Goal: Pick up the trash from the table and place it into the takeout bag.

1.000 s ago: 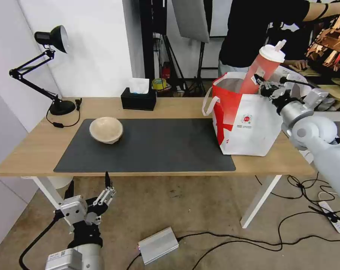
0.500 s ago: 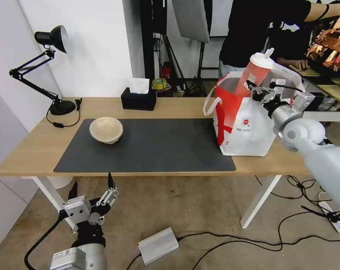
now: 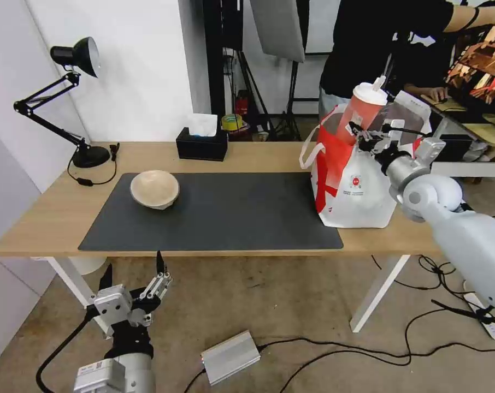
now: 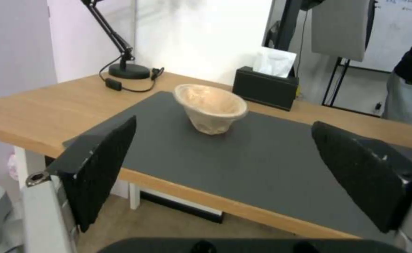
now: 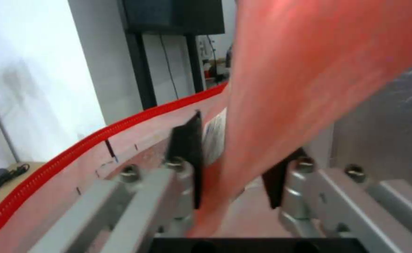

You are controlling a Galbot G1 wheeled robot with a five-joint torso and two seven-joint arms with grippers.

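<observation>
My right gripper (image 3: 363, 134) is opening around the red lidded drink cup (image 3: 360, 111), releasing it tilted over the mouth of the white takeout bag (image 3: 362, 188) at the right end of the table (image 3: 51, 218). The cup's lower part dips below the bag's rim. In the right wrist view the red cup (image 5: 300, 77) sits between the black pads (image 5: 187, 147), with the bag's red rim (image 5: 65, 158) and silvery lining (image 5: 384, 119) around it. The beige paper bowl (image 3: 154, 189) rests on the dark mat's left part, also seen as the bowl (image 4: 211, 107). My left gripper (image 3: 133, 277) is held open in front of the table, above the height of its top.
A black tissue box (image 3: 202, 143) stands at the table's back edge and a black desk lamp (image 3: 72, 93) at the back left. A person in black stands behind the bag. A silver box (image 3: 230, 357) and cables lie on the floor.
My right gripper has moved left and down with the cup, bringing its base into the bag's mouth. The bag has shifted and leaned slightly. The left arm has barely moved.
</observation>
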